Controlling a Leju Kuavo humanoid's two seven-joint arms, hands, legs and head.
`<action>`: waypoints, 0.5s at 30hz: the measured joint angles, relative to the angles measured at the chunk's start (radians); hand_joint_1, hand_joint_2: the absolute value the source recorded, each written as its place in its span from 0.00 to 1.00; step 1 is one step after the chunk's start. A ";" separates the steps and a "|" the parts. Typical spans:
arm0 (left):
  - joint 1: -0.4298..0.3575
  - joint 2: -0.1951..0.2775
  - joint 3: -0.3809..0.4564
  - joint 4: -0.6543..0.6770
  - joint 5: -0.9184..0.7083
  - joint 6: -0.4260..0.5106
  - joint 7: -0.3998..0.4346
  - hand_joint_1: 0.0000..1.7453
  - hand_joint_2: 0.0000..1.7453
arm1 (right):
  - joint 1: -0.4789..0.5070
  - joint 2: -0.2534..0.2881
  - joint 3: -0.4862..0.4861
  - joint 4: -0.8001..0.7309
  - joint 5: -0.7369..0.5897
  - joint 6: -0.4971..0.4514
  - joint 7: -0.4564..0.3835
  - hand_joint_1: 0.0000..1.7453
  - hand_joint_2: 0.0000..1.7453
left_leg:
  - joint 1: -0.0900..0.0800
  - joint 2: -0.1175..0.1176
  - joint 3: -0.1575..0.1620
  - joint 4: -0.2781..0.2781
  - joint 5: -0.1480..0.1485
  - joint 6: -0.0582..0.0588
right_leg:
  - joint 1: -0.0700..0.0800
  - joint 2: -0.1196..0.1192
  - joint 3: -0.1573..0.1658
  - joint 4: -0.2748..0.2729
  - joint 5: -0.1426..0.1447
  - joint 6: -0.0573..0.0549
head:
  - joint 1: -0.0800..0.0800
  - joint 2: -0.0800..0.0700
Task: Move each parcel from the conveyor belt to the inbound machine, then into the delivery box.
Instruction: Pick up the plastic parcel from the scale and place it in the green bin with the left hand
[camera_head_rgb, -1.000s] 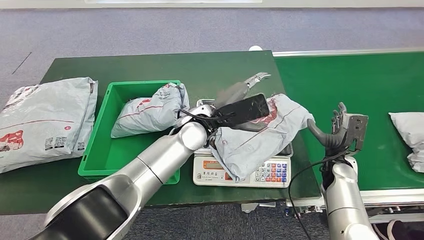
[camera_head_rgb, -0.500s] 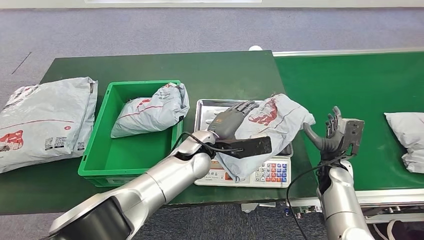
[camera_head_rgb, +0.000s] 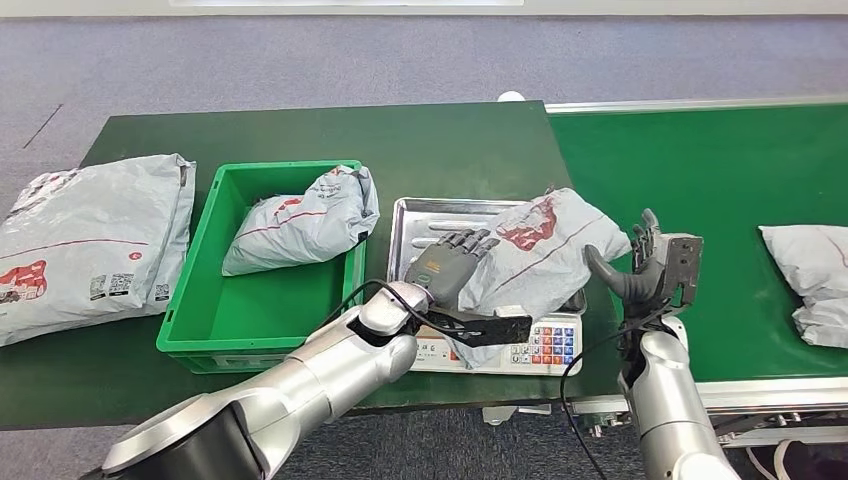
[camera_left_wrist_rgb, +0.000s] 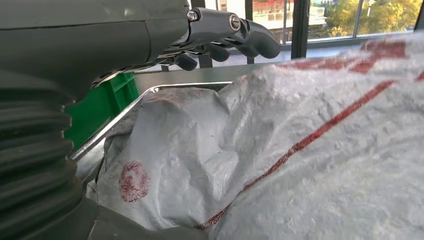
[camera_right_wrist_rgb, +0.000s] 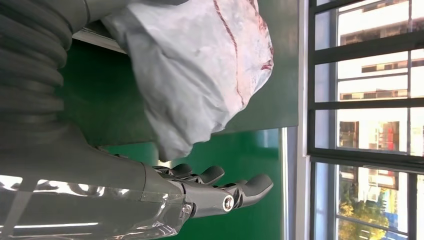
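Your left robot hand (camera_head_rgb: 450, 268) has come down in the last second. Earlier it was lifted above the parcel (camera_head_rgb: 530, 262); now it lies low on the steel tray of the inbound machine (camera_head_rgb: 500, 290), at the parcel's left side, with its fingers stretched out and holding nothing. I judge it is getting ready to take the parcel for the next step, into the delivery box (camera_head_rgb: 262, 265), which stands just beside the machine and already keeps one parcel. Your right robot hand (camera_head_rgb: 645, 268) has moved a little closer to the machine; it stands upright near the parcel's right edge, fingers apart and empty.

The parcel stays on the tray, and one corner hangs over the keypad.

Some things you cannot check here. It is not clear if the left fingers are touching the bag or are only beside it. The machine's display is covered by the parcel and the arm. The next parcel on the conveyor belt (camera_head_rgb: 740, 190) is cut off at the frame edge.
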 joint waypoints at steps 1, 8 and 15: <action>0.000 0.000 -0.008 0.000 -0.017 -0.020 0.003 0.00 1.00 | -0.002 0.000 0.002 0.004 0.000 -0.001 -0.003 0.00 1.00 | 0.000 0.000 0.000 0.000 0.000 0.000 | 0.000 0.000 0.000 0.000 0.000 0.000 | 0.000 0.000; 0.001 0.000 -0.100 -0.017 -0.121 -0.254 -0.040 1.00 1.00 | -0.049 0.001 0.030 0.068 0.004 0.018 -0.033 0.00 1.00 | 0.000 0.000 0.002 0.000 0.000 0.000 | 0.000 0.000 0.002 0.000 0.000 0.000 | 0.000 0.000; -0.006 0.000 -0.137 -0.026 -0.131 -0.293 -0.095 1.00 1.00 | -0.090 0.007 0.059 0.125 0.013 0.023 -0.038 0.00 1.00 | 0.000 0.000 0.004 0.000 0.000 0.000 | 0.000 -0.001 0.005 0.000 0.000 0.000 | 0.000 0.000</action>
